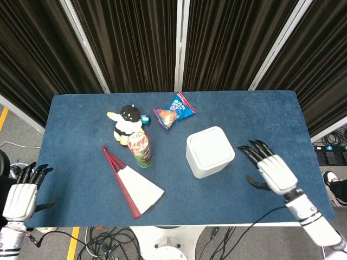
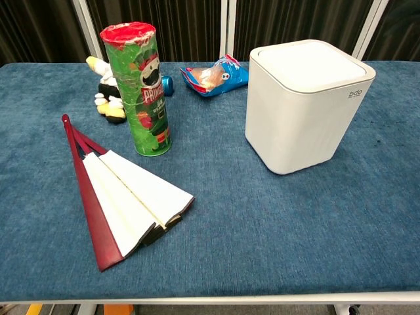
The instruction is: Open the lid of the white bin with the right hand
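The white bin (image 1: 210, 151) (image 2: 302, 105) stands right of the table's middle, its flat lid down. In the head view my right hand (image 1: 271, 169) hovers over the table just right of the bin, fingers spread and empty, with a small gap between fingertips and bin. My left hand (image 1: 21, 195) hangs off the table's near left corner, fingers apart, holding nothing. Neither hand shows in the chest view.
A green chips can (image 1: 140, 149) (image 2: 144, 88) stands left of the bin. A folded red-and-white fan (image 1: 133, 184) (image 2: 121, 197) lies near the front edge. A plush toy (image 1: 127, 122) and a blue snack bag (image 1: 173, 111) lie behind. The blue table (image 1: 260, 119) ends just right of my hand.
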`<state>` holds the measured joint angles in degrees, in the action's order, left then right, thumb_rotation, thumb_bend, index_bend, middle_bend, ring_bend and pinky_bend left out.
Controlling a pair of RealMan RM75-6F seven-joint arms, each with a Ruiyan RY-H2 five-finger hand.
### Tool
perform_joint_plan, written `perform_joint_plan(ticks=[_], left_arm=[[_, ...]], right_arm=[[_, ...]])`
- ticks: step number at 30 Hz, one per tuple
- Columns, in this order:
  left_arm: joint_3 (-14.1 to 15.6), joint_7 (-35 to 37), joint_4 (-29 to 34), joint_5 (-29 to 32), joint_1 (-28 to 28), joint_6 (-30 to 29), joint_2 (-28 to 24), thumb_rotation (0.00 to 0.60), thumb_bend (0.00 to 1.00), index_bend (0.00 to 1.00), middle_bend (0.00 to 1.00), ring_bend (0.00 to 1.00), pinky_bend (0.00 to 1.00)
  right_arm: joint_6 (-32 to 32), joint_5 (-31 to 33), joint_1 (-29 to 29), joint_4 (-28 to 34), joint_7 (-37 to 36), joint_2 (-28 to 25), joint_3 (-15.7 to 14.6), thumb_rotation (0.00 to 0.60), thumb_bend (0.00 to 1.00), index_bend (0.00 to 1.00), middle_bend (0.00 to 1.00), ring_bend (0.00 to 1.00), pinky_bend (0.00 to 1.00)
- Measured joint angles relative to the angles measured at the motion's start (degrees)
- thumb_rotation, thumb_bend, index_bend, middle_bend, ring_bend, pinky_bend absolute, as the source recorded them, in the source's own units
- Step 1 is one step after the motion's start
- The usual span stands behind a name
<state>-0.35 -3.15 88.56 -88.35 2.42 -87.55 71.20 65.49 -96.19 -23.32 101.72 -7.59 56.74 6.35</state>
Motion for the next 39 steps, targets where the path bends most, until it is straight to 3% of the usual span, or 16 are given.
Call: perform_joint_plan(ticks=[8, 17, 21, 27, 31, 39], left_arm=[[0.21, 1.25, -1.34, 0.68, -0.38, 0.29, 0.57, 0.6, 0.0, 0.19, 0.13, 0.02, 0.1], [0.28, 2.19, -2.39, 0.44, -0.51, 0.05, 1.04, 0.6, 0.0, 0.19, 0.13, 0.02, 0.1], [0.24, 2.38, -2.49, 0.24, -0.66, -0.42, 0.99, 0.6, 0.0, 0.19, 0.13, 0.02, 0.1], [0.2, 2.49, -2.34, -0.22, -0.73, -0.87, 0.87, 0.6, 0.0, 0.19, 0.13, 0.02, 0.1], [0.18, 2.39, -2.23, -0.35, -0.66, -0.85, 0.74, 0.6, 0.0, 0.19, 0.13, 0.02, 0.1], [0.14, 2.07, -1.69, -0.49, -0.62, -0.92, 0.43, 0.6, 0.0, 0.19, 0.13, 0.02, 0.1]], right_arm=[[-11.42, 6.17, -8.62, 0.79, 6.8, 4.4, 2.08, 0.6, 0.27, 0.25, 0.25, 0.0, 0.0], [-16.04, 10.62, -10.78, 0.04, 11.97, 7.71, 0.26, 0.6, 0.27, 0.28, 0.27, 0.0, 0.0], [-12.85, 10.34, -10.18, 0.35, 12.01, 7.75, 0.67, 0.6, 0.27, 0.27, 0.24, 0.0, 0.0], [-3.52, 9.2, -7.41, 1.1, 10.82, 6.21, 1.94, 0.6, 0.27, 0.12, 0.16, 0.0, 0.0], [1.2, 9.54, -4.24, 1.61, 9.19, 3.36, 2.33, 0.6, 0.27, 0.08, 0.13, 0.0, 0.0], [8.05, 8.95, 2.25, 0.13, 7.68, 1.94, -0.72, 0.6, 0.27, 0.07, 0.12, 0.0, 0.0]])
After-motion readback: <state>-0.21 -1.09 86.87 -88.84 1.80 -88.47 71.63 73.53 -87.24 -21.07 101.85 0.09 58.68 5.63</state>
